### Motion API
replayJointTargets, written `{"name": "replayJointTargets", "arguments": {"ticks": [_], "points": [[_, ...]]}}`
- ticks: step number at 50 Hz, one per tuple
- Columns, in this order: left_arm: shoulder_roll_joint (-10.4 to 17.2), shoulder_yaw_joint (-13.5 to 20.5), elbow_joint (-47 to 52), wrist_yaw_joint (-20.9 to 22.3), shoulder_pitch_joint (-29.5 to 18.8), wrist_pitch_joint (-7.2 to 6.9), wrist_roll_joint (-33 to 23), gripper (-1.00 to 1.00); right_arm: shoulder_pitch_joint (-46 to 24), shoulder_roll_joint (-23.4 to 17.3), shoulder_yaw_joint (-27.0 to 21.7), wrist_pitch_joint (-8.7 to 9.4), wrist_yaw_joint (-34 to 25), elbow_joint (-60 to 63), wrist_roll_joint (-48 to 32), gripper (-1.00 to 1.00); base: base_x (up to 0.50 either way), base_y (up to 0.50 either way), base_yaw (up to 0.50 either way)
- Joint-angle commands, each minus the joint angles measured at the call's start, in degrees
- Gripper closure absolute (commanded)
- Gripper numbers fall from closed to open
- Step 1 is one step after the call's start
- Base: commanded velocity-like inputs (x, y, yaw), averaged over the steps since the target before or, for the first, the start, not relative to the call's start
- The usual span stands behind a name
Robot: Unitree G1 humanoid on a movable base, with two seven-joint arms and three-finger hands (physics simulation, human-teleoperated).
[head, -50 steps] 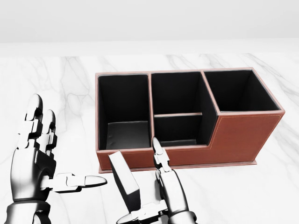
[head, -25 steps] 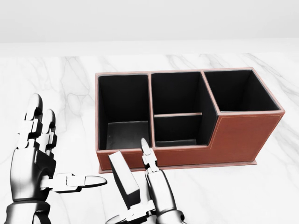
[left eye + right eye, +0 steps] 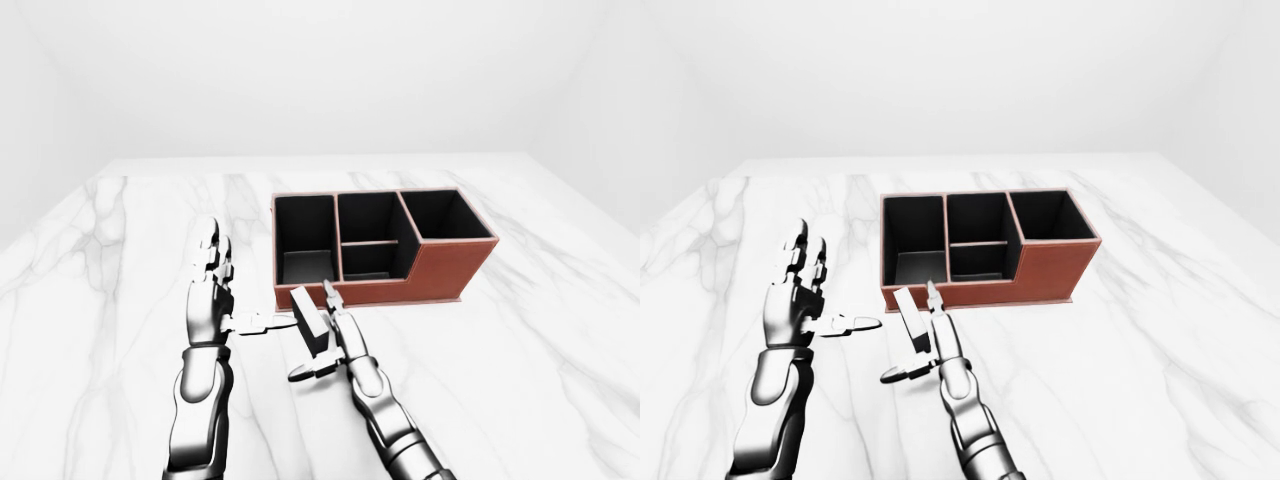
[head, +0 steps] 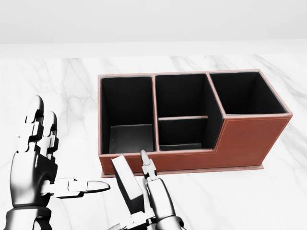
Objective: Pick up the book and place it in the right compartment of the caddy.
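Robot hand number one, the left robot hand point(image 4: 36, 163), is up on the left side of the head view. Its fingers point up, close together, and its thumb sticks out to the right. It holds nothing.

Next to it, low in the middle, is the book point(image 4: 128, 183). It is small and dark with a pale edge, and it stands upright on the white marble bench point(image 3: 560, 330). The right robot hand point(image 4: 156, 201) is open around it. One finger lies straight along the book's right side, and the thumb comes in from below on its left.

Just above the book is the caddy point(image 4: 249, 141). It is a brown box, black inside, and it sits on the bench. The book is close to its low left end. The right compartment point(image 4: 242, 93) is the tall one at the far right, well apart from the book.
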State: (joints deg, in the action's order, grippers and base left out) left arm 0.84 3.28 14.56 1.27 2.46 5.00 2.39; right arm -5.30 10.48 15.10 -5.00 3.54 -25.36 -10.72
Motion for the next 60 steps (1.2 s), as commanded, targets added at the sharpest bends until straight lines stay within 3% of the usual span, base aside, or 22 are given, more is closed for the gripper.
{"name": "replayJointTargets", "arguments": {"ticks": [1, 7, 8, 9, 10, 11, 13, 36, 46, 60], "points": [[-0.1, 0.0, -0.5, 0.9, 0.1, 0.00, 1.2, -1.00, -0.7, 0.4, -0.4, 0.00, -0.3, -2.0, -0.2, -1.00, 0.00, 0.00, 0.00], [-0.1, 0.0, -0.8, 0.9, 0.1, 0.00, 1.2, -1.00, -0.9, 0.5, -0.5, 0.00, -1.0, -3.3, -0.1, -0.98, 0.00, 0.00, 0.00], [-0.1, 0.0, -0.7, 0.9, 0.1, 0.00, 1.2, -1.00, -1.1, 0.5, -0.5, 0.00, -1.0, -4.1, -0.1, -0.47, 0.00, 0.00, 0.00], [0.0, 0.0, -0.7, 0.9, 0.1, 0.00, 1.1, -1.00, -1.1, 0.6, -0.6, 0.00, -1.0, -4.2, -0.2, -0.39, 0.00, 0.00, 0.00], [-0.1, -0.1, -0.6, 0.9, 0.1, 0.00, 1.1, -1.00, -1.1, 0.6, -0.5, 0.00, -1.2, -4.4, -0.2, -0.07, 0.00, 0.00, 0.00], [-0.1, -0.1, -0.6, 0.9, 0.1, 0.00, 1.1, -1.00, -1.1, 0.6, -0.6, 0.00, -1.2, -4.5, -0.2, 0.55, 0.00, 0.00, 0.00], [0.0, -0.1, -0.7, 0.9, 0.1, 0.00, 1.1, -1.00, -1.1, 0.6, -0.6, 0.00, -1.2, -4.5, -0.2, 0.98, 0.00, 0.00, 0.00], [-0.1, -0.1, -0.6, 1.0, 0.1, 0.00, 1.1, -1.00, -0.8, 0.5, -1.3, 0.00, -2.0, -3.8, 2.0, 1.00, 0.00, 0.00, 0.00], [0.0, -0.1, -0.5, 1.1, 0.2, 0.00, 1.2, -1.00, 2.4, -0.6, 1.0, 0.00, -3.0, 11.8, 4.9, 1.00, 0.00, 0.00, 0.00], [-0.1, -0.1, -0.7, 1.1, 0.2, 0.00, 1.1, -1.00, 2.3, -1.3, 1.1, 0.00, -2.8, 14.6, 6.0, 1.00, 0.00, 0.00, 0.00]]}}
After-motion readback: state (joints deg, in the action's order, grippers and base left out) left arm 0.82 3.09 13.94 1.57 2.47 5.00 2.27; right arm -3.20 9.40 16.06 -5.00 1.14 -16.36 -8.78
